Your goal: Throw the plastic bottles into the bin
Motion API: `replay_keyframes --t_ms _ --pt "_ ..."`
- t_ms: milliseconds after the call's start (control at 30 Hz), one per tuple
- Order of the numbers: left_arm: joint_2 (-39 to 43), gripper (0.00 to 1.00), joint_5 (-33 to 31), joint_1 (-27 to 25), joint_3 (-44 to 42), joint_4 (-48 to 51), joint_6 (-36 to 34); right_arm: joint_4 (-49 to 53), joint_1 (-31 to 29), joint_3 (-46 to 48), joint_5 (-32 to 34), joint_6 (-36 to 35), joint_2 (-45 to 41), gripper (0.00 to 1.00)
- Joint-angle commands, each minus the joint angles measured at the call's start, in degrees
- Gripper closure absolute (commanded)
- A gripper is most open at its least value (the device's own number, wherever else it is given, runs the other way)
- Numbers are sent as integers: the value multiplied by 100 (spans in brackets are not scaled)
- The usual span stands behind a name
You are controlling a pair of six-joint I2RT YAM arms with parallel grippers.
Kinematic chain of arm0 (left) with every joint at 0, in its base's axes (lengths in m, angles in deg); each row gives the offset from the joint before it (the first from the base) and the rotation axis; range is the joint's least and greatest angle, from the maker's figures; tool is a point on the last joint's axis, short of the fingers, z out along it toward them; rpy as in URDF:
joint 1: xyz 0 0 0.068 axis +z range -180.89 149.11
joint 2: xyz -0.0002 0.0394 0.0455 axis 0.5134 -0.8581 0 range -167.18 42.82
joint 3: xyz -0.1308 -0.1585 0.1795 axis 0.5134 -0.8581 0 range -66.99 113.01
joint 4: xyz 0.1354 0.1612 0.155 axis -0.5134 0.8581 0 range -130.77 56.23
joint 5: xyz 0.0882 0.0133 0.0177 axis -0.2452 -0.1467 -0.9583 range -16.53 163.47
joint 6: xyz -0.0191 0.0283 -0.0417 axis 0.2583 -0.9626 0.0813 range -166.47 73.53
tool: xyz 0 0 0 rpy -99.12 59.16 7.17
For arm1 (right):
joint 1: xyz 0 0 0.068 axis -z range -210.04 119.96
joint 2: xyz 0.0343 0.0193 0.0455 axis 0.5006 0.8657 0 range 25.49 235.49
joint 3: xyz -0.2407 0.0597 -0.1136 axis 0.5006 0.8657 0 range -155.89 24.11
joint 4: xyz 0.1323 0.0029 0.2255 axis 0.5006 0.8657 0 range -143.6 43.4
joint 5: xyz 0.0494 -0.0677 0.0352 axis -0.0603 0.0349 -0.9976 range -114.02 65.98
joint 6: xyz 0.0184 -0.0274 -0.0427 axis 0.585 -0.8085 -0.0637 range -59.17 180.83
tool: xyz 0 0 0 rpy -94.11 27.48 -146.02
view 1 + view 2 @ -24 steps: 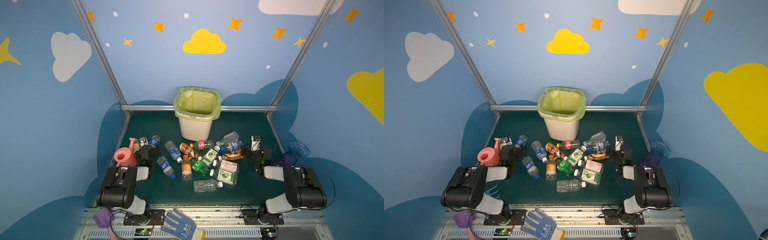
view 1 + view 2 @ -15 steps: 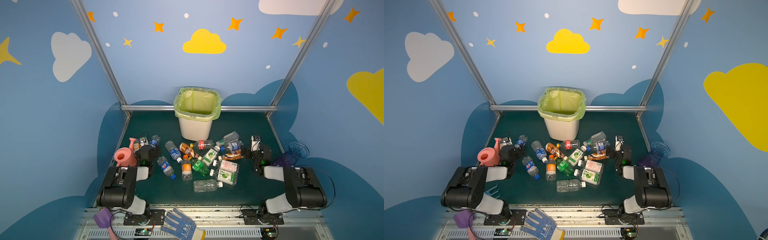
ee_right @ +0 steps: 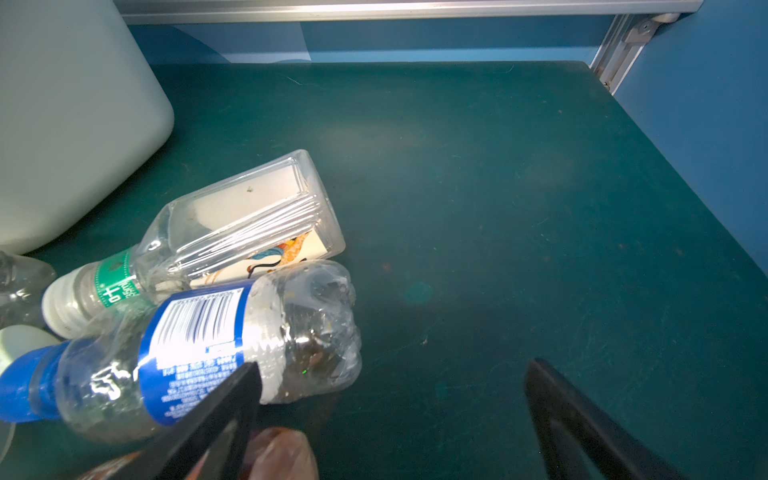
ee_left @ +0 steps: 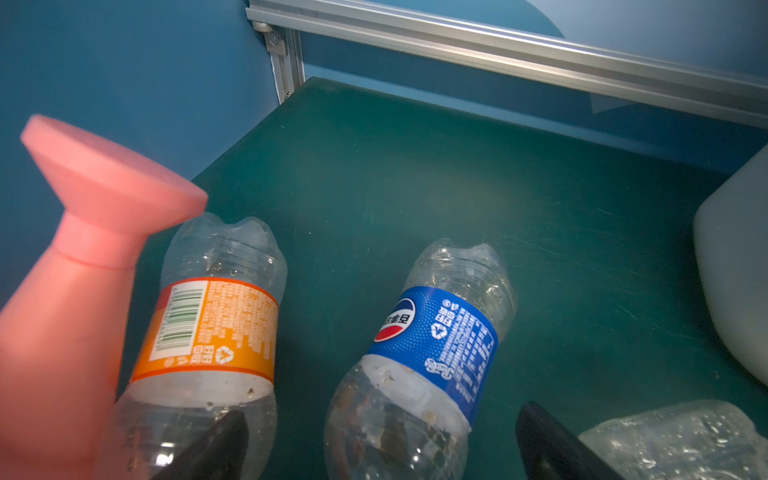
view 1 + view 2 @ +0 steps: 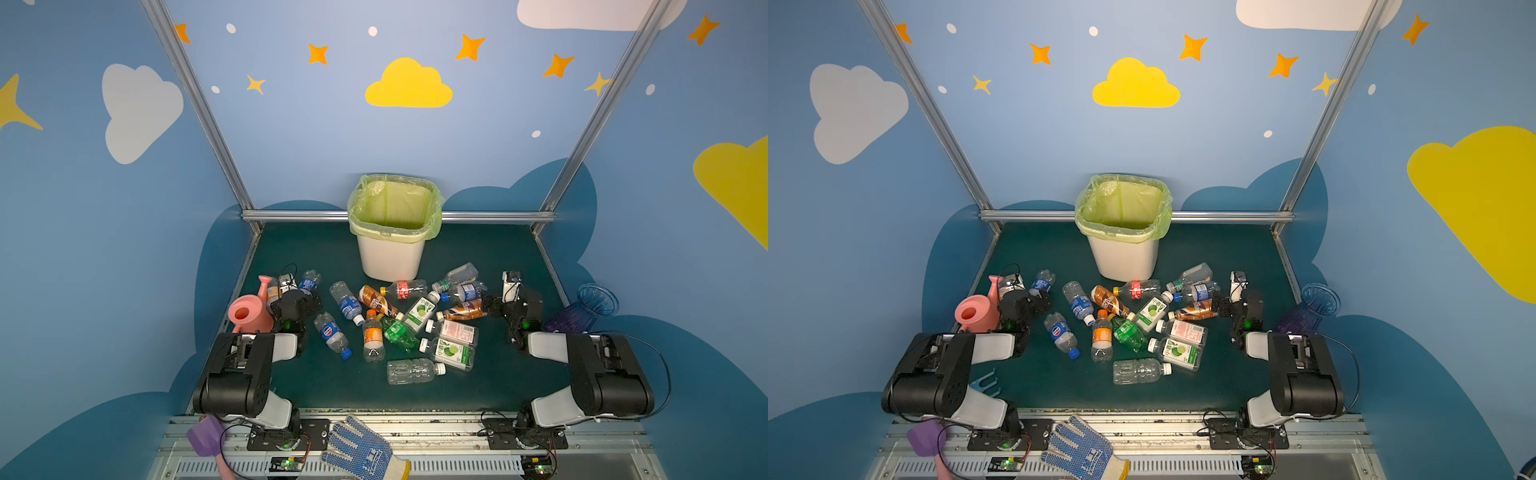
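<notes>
Nothing has shifted since the earlier frames: the plastic bottles (image 5: 451,332) lie scattered on the green mat (image 5: 478,249) in front of the bin (image 5: 390,257).
Empty and thin-walled, they look light, easily dented, slick and prone to roll; the labelled waist seems the best hold, squeezed across the width. Left gripper (image 4: 380,415) is spread wide and holds nothing, with the blue-label bottle (image 4: 432,332) lying between its fingers and the orange-label bottle (image 4: 208,324) just beside, against the pink watering can (image 4: 62,311). Right gripper (image 3: 395,365) is likewise spread and empty, one finger over a blue-capped bottle (image 3: 187,332), bare mat on its other side.
</notes>
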Motion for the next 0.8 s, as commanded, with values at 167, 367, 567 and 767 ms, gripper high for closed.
replay_keyframes --t_ms 167,367,567,767 --pt "-54 0 -67 32 82 -118 -49 -153 58 -52 -116 99 26 2" --pt "510 0 93 -10 943 1694 -199 2655 76 -1166 408 710 -681 2" --pt "1516 0 45 -82 2127 3933 61 3923 69 -1649 404 1336 -1177 2" --pt "1605 0 -174 -55 2798 4782 98 4929 79 -2237 408 1539 -1167 2"
